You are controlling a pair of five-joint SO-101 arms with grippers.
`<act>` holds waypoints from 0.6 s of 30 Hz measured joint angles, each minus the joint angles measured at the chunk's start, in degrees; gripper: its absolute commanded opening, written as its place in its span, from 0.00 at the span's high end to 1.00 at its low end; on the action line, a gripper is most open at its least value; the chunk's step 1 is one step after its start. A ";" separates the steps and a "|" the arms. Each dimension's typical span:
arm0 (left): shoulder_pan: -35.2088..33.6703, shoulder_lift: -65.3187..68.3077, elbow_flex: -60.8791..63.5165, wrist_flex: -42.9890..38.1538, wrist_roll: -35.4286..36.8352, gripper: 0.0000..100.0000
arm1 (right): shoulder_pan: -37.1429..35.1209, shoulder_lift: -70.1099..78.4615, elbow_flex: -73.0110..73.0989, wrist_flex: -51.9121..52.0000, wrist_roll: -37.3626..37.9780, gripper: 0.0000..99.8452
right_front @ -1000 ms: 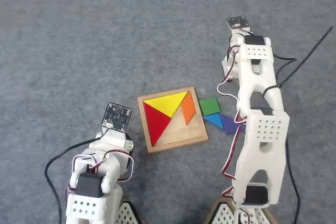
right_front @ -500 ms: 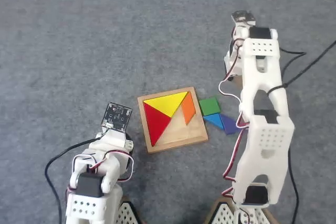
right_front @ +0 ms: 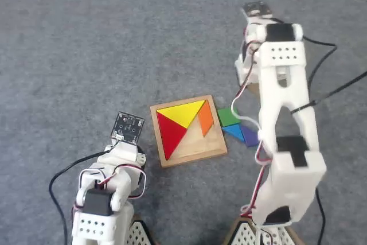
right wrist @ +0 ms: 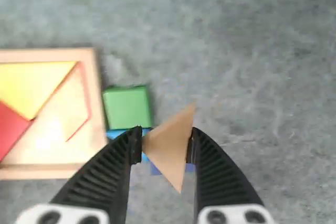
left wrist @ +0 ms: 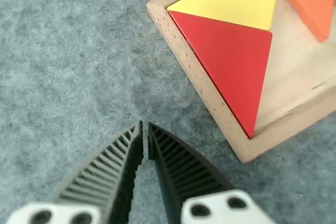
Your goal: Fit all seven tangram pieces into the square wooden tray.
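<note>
The square wooden tray (right_front: 215, 151) lies mid-table and holds a yellow triangle (right_front: 180, 113), a red triangle (right_front: 170, 132) and an orange parallelogram (right_front: 206, 117). Just right of it lie a green square (right_front: 228, 117), a blue triangle (right_front: 235, 132) and a purple piece (right_front: 250, 136). My right gripper (right wrist: 163, 140) is shut on a tan triangle (right wrist: 168, 148), held in the air near the green square (right wrist: 127, 107) beside the tray (right wrist: 97, 93). The left gripper (left wrist: 145, 132) is shut on nothing, low over the carpet near the tray's corner (left wrist: 195, 80) by the red triangle (left wrist: 231, 61).
Grey carpet covers the whole table. The right arm (right_front: 281, 84) stretches over the table's right side, with its cables trailing to the right. The left arm (right_front: 109, 193) sits at the near left. Open carpet lies beyond and left of the tray.
The right arm has shifted in the high view, its far end swinging up and slightly left. The left arm and the pieces on the table have stayed put.
</note>
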 measured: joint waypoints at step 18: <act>-0.09 0.00 0.00 0.00 0.00 0.98 | -20.31 -18.20 35.16 -24.09 -9.05 0.96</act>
